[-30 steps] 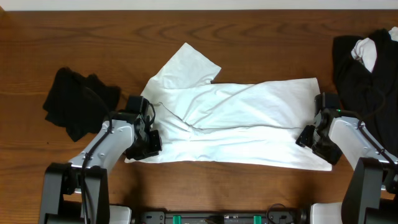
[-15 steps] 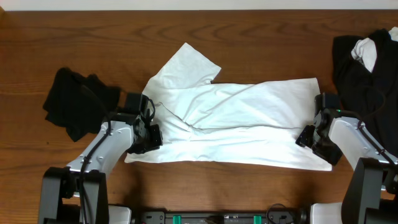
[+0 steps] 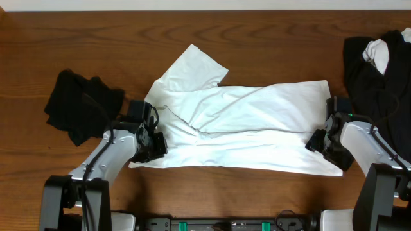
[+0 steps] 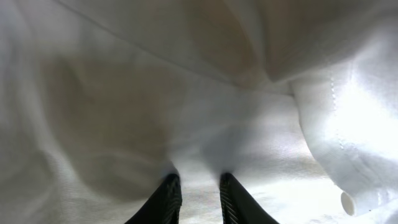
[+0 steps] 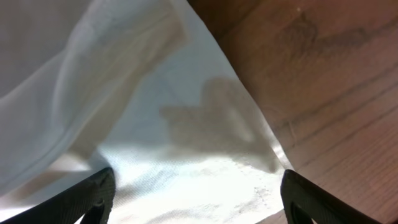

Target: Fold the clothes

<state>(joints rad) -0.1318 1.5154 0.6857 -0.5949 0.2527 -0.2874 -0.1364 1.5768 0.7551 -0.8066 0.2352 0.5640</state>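
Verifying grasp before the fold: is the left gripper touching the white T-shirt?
Touching. In the left wrist view, the left gripper has both fingertips pressed into the white T-shirt, with cloth lying flat between them.

White T-shirt (image 3: 244, 131) lies in front of me mid-desk (image 3: 257, 38), spread sideways, rumpled, doubled over lengthwise with diagonal creases. One sleeve (image 3: 192, 64) pokes out flat toward the far left. Its near right corner ends in a point. Its left end lies under the parted fingers of my left gripper (image 4: 198, 190). Black garment (image 3: 80, 106) sits bunched at far left, apart from the shirt. Black heap (image 3: 376, 80) lies at far right, crumpled, with a white piece (image 3: 379, 52) on top.
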